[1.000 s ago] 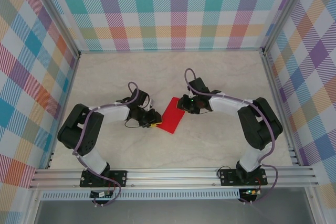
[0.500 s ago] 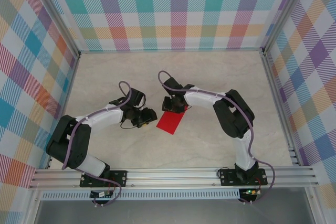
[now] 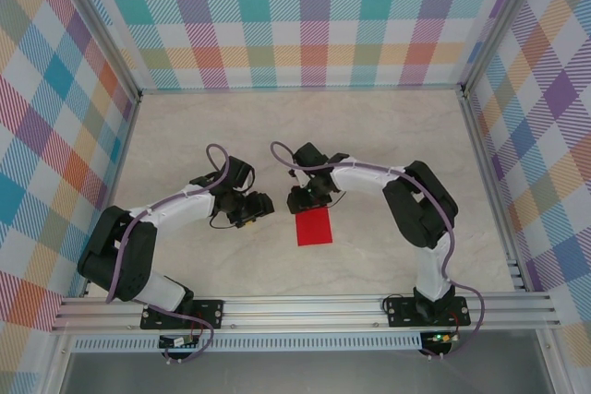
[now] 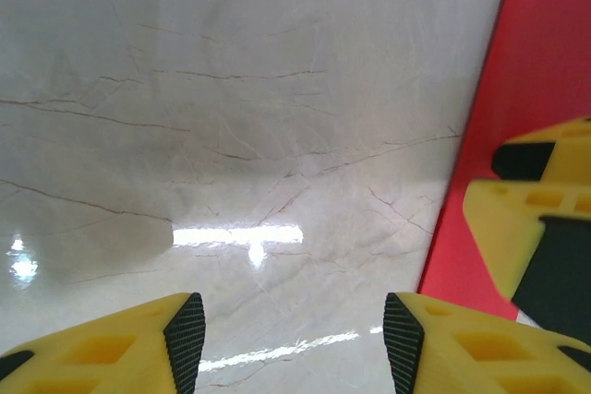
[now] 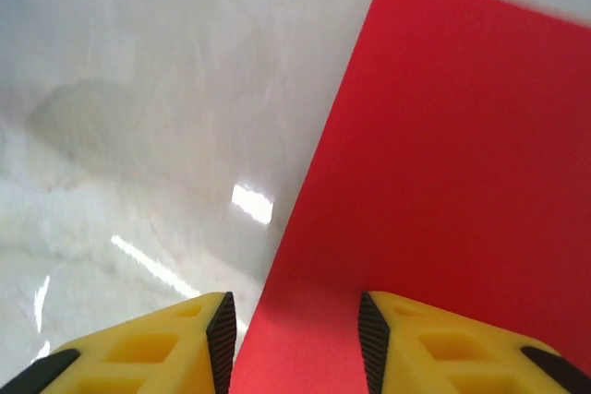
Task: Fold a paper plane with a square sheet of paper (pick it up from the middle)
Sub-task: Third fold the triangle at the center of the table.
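— Checked walls [image 3: 314,16] are boxing in a pale marbled table [image 3: 185,136], and lamp glare is shining off it. What is the left gripper [image 4: 294,329] doing?
— Hovering over bare tabletop, its fingers standing apart with nothing between them.
— And the square sheet of paper [image 3: 314,228]?
— Lying flat, red face up, mid-table, just right of that gripper. The right gripper [image 5: 295,320] is hanging over its far edge, fingers parted, gripping nothing.

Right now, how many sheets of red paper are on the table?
1. The square sheet of paper lies flat on the table, by the right gripper. None looks hidden.
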Robot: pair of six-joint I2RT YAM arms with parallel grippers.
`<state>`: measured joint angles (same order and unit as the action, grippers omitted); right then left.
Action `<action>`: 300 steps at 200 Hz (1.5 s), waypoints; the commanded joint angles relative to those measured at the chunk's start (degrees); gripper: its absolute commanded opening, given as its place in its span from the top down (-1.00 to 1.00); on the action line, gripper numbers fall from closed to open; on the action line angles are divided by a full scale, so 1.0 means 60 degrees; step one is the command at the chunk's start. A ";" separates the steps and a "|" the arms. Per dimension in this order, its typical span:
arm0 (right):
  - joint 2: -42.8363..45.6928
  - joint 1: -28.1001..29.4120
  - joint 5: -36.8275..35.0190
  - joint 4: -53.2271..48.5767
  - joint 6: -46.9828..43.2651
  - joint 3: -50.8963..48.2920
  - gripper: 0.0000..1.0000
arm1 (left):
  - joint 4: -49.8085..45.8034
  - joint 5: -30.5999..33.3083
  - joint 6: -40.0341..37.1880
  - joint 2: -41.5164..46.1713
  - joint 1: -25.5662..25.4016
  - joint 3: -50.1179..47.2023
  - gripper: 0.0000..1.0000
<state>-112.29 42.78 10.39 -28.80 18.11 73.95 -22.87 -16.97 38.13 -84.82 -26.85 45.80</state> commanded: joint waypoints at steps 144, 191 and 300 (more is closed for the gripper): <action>0.4868 -0.1188 0.1158 0.1595 0.5340 -0.4859 -0.47 | 0.2128 -0.1927 0.0155 -0.2466 -0.1176 0.2328 0.38; 0.4511 -0.1388 0.1655 0.1471 0.5107 -0.5049 -0.44 | 0.2063 -0.2035 0.0152 -0.3263 -0.1267 0.2741 0.47; 0.3437 -0.1389 0.3317 0.2082 0.4664 -0.5139 -0.42 | 0.1864 -0.1815 0.0064 -0.3341 -0.1263 0.2666 0.47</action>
<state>-90.87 34.85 26.33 -18.37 47.35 43.92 -10.44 -27.83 38.59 -105.16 -33.74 60.93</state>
